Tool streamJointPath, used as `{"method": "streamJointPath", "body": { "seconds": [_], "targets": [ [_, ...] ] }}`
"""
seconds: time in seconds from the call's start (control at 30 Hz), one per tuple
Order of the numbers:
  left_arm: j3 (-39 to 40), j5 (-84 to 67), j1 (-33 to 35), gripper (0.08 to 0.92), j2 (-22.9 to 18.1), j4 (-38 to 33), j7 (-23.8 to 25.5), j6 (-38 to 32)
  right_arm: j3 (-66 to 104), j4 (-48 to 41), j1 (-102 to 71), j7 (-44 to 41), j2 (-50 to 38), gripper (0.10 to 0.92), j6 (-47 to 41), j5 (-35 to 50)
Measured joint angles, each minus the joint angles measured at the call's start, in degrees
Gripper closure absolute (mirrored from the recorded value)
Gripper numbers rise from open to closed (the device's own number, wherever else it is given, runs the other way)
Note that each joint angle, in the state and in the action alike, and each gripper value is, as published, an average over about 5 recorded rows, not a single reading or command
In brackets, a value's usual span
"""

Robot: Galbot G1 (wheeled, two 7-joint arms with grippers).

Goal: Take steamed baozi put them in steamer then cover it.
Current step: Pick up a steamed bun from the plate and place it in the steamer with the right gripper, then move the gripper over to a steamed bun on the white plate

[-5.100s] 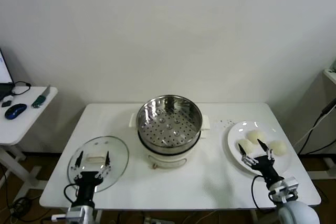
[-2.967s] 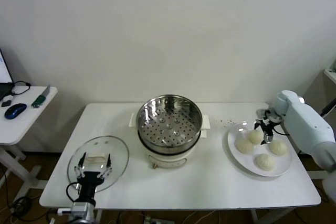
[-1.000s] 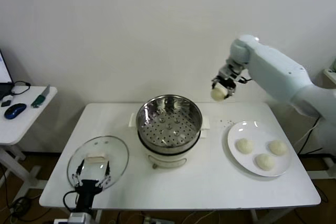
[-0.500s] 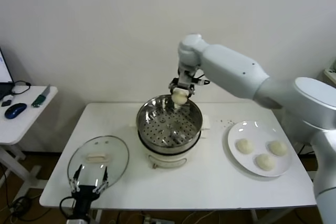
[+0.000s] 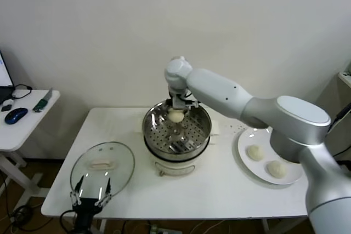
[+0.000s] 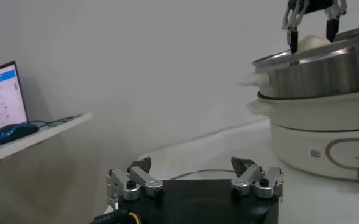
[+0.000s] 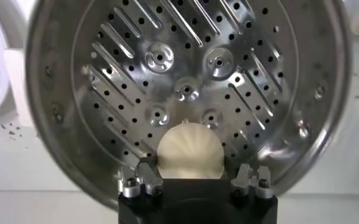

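Right claw (image 5: pixel 175 112) grasping one bun (image 5: pixel 175 115) over the steamer's (image 5: pixel 176 130) far side: lower gently before releasing. Left claw (image 5: pixel 90 191) released, parked beside lid (image 5: pixel 102 166).

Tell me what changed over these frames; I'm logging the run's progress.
The right gripper took one cream-white round bun off the flat white plate and carried it leftward over the shiny steel steamer basket, still holding it. Buns on the plate dropped from four to fewer. The left gripper drew back slightly; the clear glass lid stayed put.
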Motion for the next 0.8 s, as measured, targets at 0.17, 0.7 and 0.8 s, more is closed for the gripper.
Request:
{"method": "streamJointPath", "body": {
  "seconds": [0.17, 0.7, 0.8],
  "targets": [
    [-0.10, -0.07, 0.10, 0.177, 0.00, 0.08, -0.06, -0.07, 0.60, -1.42, -1.75, 0.90, 0.87, 0.304, 0.77, -2.70],
    [-0.16, -0.10, -0.13, 0.177, 0.01, 0.43, -0.18, 0.09, 2.59, -1.97, -2.48, 2.05, 0.18, 0.203, 1.74, -4.99],
    [-0.16, -0.10, -0.15, 0.177, 0.07, 0.45, -0.19, 0.11, 2.64, -1.33, -1.51, 2.04, -0.48, 0.202, 1.44, -3.58]
  ]
}}
